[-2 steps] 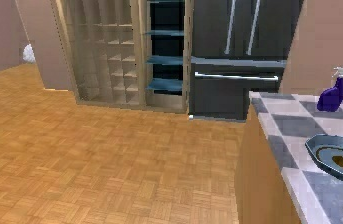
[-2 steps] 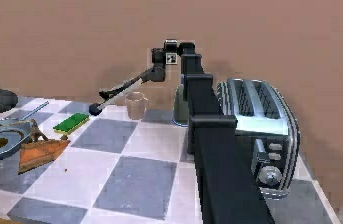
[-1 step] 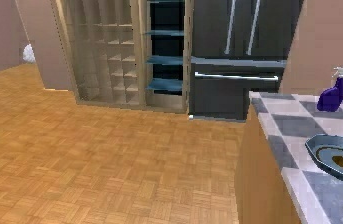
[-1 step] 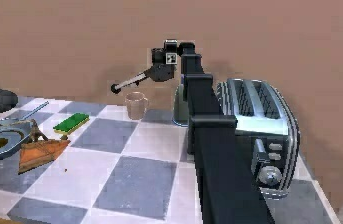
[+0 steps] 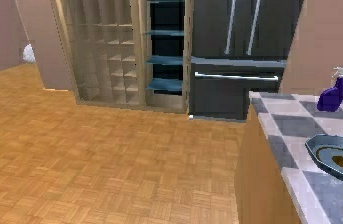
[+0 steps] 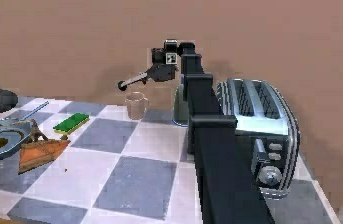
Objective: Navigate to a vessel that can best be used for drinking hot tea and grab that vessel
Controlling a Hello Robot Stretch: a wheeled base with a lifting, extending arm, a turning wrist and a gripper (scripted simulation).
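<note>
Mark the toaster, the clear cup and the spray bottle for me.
toaster (image 6: 269,125), arm side view, chrome body.
clear cup (image 6: 136,106), arm side view, its wall.
spray bottle (image 5: 331,97), forward view, purple body.

Clear cup (image 6: 135,104) upright on countertop (image 6: 129,165)

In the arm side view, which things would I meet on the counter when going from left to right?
Plate → brown wedge → green flat thing → clear glass → toaster.
</note>
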